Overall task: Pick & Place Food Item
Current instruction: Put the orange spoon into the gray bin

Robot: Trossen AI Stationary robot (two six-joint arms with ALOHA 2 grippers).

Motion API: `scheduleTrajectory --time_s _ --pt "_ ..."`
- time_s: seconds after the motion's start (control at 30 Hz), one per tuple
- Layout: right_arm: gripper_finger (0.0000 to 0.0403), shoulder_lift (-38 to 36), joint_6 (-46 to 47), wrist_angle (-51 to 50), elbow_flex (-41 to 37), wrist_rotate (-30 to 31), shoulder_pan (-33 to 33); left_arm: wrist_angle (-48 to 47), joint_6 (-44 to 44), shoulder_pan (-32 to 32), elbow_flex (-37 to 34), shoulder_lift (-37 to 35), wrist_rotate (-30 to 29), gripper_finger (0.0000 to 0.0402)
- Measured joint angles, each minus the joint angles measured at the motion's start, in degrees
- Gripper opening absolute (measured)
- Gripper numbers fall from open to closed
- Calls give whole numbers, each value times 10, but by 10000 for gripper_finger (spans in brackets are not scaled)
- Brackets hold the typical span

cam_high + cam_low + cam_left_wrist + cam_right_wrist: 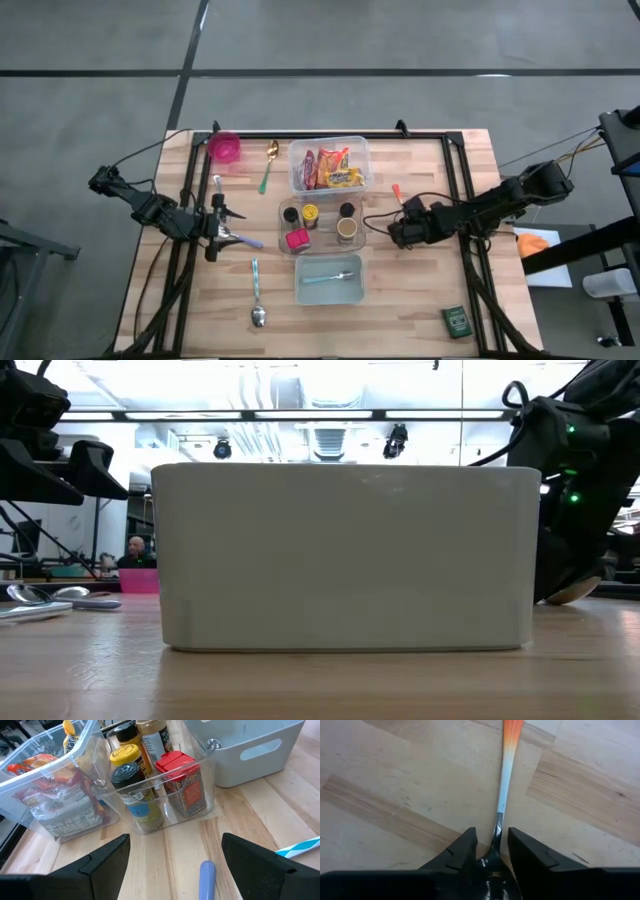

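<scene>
Where the right end effector (491,851) narrows, still closing around orange-handled spoon (507,767).

The high view looks straight down from well above the whole counter (420,300). The low view sits at counter height, pressed up against the grey bin (345,555), facing level into the room behind. The left wrist view looks forward past its own fingers (107,857) at the clear organizer (160,795), with the grey bin (250,745) at 1 o'clock; both also show from above. The right wrist view is close over the wood, facing down.
</scene>
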Motion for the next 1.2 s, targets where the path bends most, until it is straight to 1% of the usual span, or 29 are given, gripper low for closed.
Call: scheduleTrajectory --time_s 0.2,0.3,0.9,1.07,1.2 --pt "39 0 0 3 0 -4 0 0 0 0 0 0 0 317" --pt "20 0 -1 4 0 -5 0 0 0 0 0 0 0 317" --pt "14 1 0 2 0 -3 1 0 0 0 0 0 0 316" --pt "13 -12 2 -3 4 4 1 0 0 0 0 0 0 316" --pt "13 -28 0 -30 15 10 0 0 0 0 0 0 0 316"
